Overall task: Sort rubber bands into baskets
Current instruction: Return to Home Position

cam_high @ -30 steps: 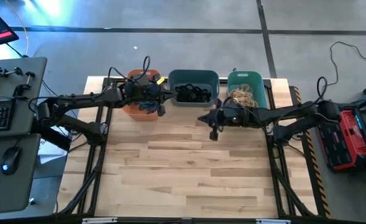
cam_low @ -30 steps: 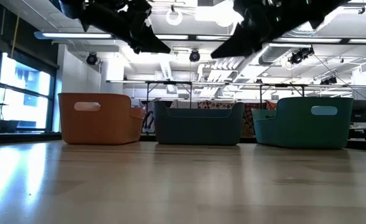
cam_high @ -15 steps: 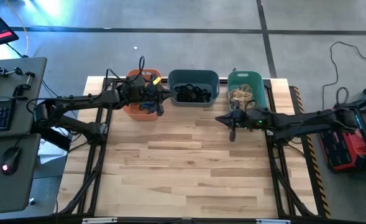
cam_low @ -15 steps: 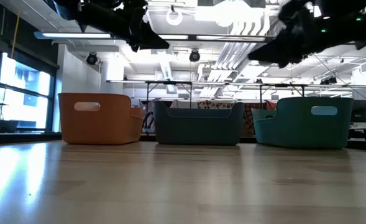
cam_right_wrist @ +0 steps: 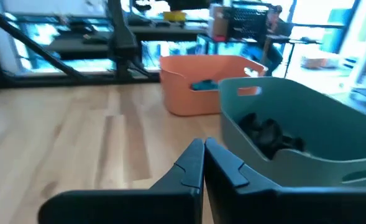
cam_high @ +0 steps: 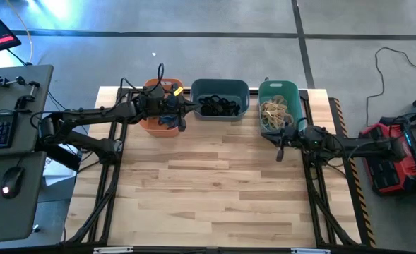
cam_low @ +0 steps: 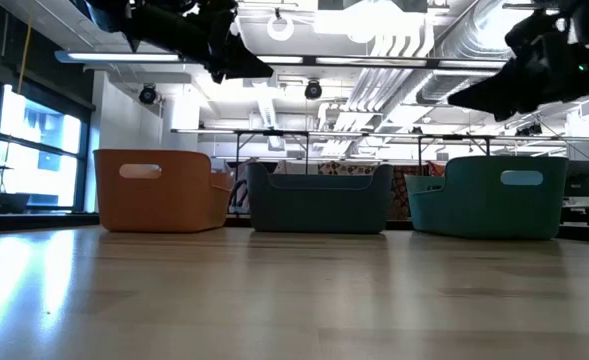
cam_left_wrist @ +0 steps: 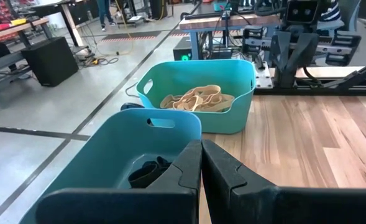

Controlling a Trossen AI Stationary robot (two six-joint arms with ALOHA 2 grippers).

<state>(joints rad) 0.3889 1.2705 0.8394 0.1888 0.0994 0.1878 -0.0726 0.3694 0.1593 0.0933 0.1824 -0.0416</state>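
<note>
Three baskets stand in a row along the table's far edge: orange (cam_high: 150, 124), slate blue-grey (cam_high: 220, 87) and teal (cam_high: 295, 90). Black rubber bands (cam_high: 218, 107) lie in the slate basket, tan ones (cam_high: 275, 111) in the teal basket, and a blue one (cam_right_wrist: 204, 84) in the orange basket. My left gripper (cam_high: 192, 107) hangs shut above the gap between the orange and slate baskets, holding nothing. My right gripper (cam_high: 268, 135) hovers shut and empty just in front of the teal basket's near wall. In both wrist views the fingertips meet with nothing between them.
The bare wooden table top (cam_high: 215, 190) stretches from the baskets to the near edge. A desk with keyboard and mouse (cam_high: 6, 141) stands off the table's left side. A red device (cam_high: 395, 155) sits off the right side.
My right gripper has drawn back toward the table's right edge, from in front of the slate basket to in front of the teal one, sinking a little and staying shut.
</note>
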